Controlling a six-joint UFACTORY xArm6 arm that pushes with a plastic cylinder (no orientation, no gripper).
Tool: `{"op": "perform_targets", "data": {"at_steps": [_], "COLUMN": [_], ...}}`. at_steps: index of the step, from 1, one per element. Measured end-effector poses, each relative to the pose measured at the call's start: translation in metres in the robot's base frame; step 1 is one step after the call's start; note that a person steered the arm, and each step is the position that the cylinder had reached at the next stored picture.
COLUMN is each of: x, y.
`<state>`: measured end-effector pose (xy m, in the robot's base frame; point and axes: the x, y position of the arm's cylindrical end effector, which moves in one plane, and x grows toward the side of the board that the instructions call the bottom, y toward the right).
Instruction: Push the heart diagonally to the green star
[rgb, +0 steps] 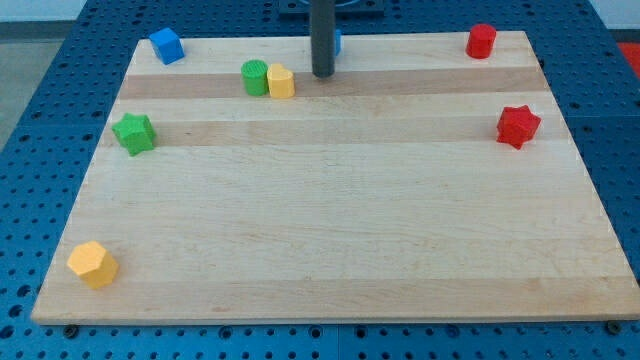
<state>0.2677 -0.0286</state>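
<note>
Yellow hexagonal block lies nearest, at the wooden board's bottom left. Farther back stand the green star block at left and the red star block at right. Beyond, a green cylinder touches the yellow heart block; my tip rests just right of the heart, apart from it, grasping nothing. Farthest: a blue cube, a blue block half hidden behind the rod, a red cylinder.

Heart + green star, both on the board's left half.

We see the yellow heart lying flat near the view's top, left of centre, touching a green block on its left side. The green star sits flat near the view's left edge, below and well left of the heart, apart from it w/ bare wood between.
</note>
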Motion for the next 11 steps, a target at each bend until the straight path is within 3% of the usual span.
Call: {"op": "perform_targets", "data": {"at_steps": [2, 5, 6, 7, 11], "x": [0.005, 0.105, 0.115, 0.132, 0.118], "y": [-0.057, -0.071, -0.104, -0.100, 0.013]}}
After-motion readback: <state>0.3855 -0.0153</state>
